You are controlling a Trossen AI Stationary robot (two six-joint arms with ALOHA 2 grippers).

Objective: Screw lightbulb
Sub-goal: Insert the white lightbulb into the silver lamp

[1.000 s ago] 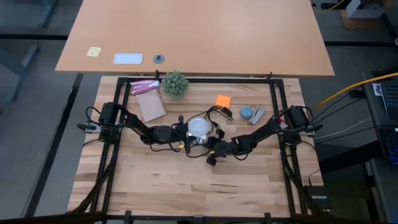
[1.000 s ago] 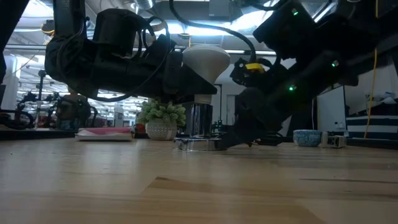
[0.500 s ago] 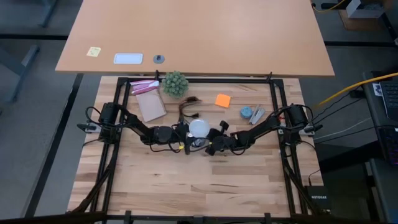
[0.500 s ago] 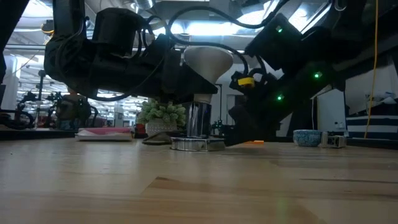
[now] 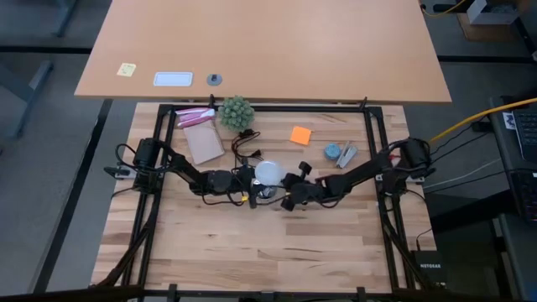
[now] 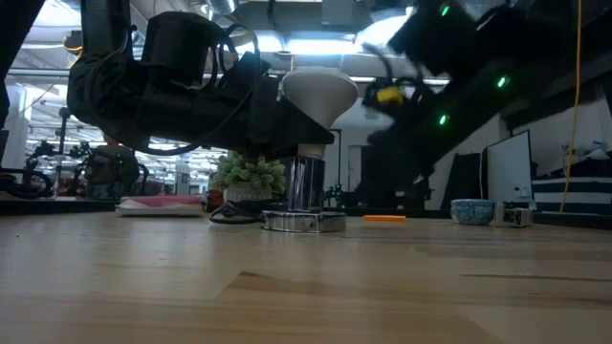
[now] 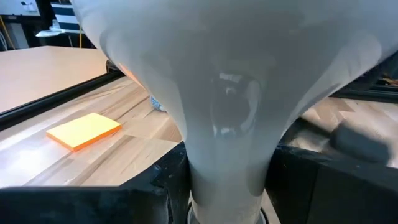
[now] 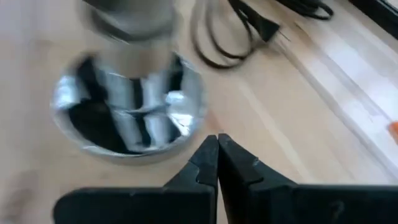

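- While the frosted white globe lightbulb [image 6: 318,91] stands upright, metal end down in the round silvery socket base [image 6: 293,221] on the wooden tabletop [image 6: 306,287], I have my left hand [image 5: 252,179] clamped around its neck.
- My right hand [image 8: 217,155], fingers pressed together and empty, sits just beside the base.

Two dark, near-black jointed arms, bulky at the wrists, draped with looping black cables. Small green lights and a yellow tag on the right arm [image 6: 459,86]. Matte black, wedge-shaped fingers [image 8: 208,163] on the right hand [image 8: 217,144], tapering to thin tips.
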